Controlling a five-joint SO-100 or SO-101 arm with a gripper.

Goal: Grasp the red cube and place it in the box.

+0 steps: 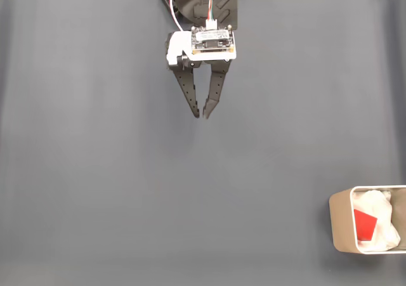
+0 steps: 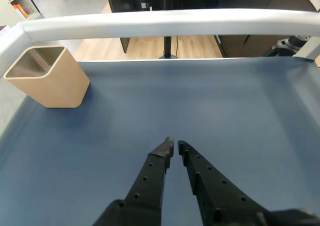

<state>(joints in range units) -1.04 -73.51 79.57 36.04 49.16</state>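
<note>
The gripper [image 1: 205, 115] hangs over bare worktop [image 1: 95, 172] near the top of the fixed view, its two black fingers drawn almost together at the tips with only a sliver of space between them and nothing held; the wrist view shows the same near-closed tips [image 2: 173, 147] above plain blue-grey surface; just behind the fingers sits the white circuit board [image 1: 214, 42] with its cable running back to the arm. Taking the gripper as landmark, the box [image 1: 342, 226] lies well apart from it, down and to the right in the fixed view, at the picture's lower right corner; in the wrist view it stands ahead and to the left [image 2: 50, 80]. The red cube [image 1: 364, 225] already rests inside the box, against the crumpled white lining [image 1: 380, 203]; judged from that, the placing appears done, and no further reach towards the box seems called for.
</note>
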